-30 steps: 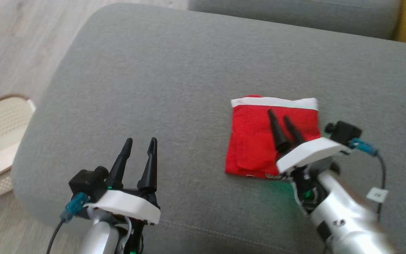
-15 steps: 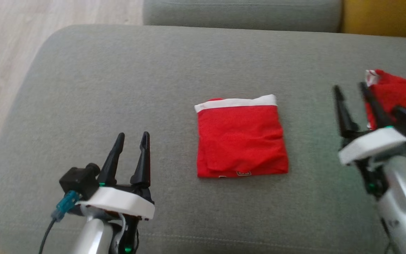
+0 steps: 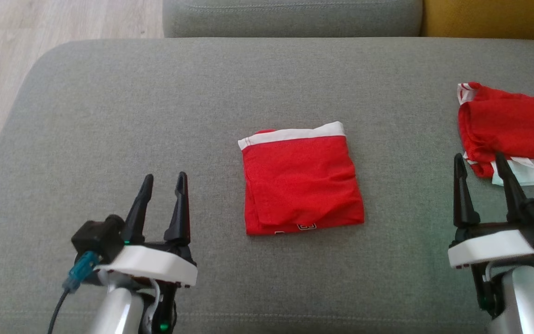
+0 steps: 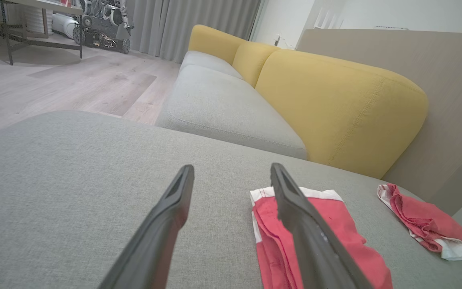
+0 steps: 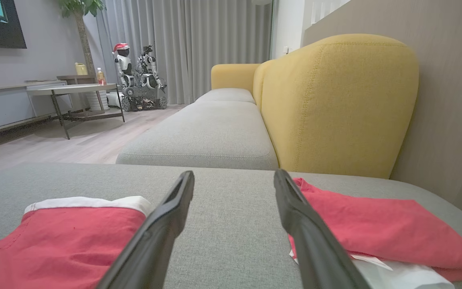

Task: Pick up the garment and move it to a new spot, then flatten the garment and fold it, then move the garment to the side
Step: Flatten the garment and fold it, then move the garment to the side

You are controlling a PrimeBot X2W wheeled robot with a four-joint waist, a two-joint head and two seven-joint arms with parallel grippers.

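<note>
A red garment (image 3: 300, 180) with a white band along its far edge lies folded into a neat square in the middle of the grey sofa seat (image 3: 155, 116). It also shows in the left wrist view (image 4: 335, 237) and the right wrist view (image 5: 54, 241). My left gripper (image 3: 163, 180) hovers open, well to the garment's left, holding nothing. My right gripper (image 3: 479, 160) stands open to the garment's right, empty, its fingertips (image 3: 500, 161) close to a second red garment (image 3: 508, 125).
The second red-and-white garment (image 5: 379, 228) lies loosely bunched at the seat's right end. Behind the seat run another grey cushion (image 3: 290, 16) and yellow backrests (image 4: 335, 112). Wooden floor (image 3: 16, 55) lies to the left.
My right gripper has lifted off the folded garment and swung out to the right. The head camera has also turned, so the basket at the left has left the picture.
</note>
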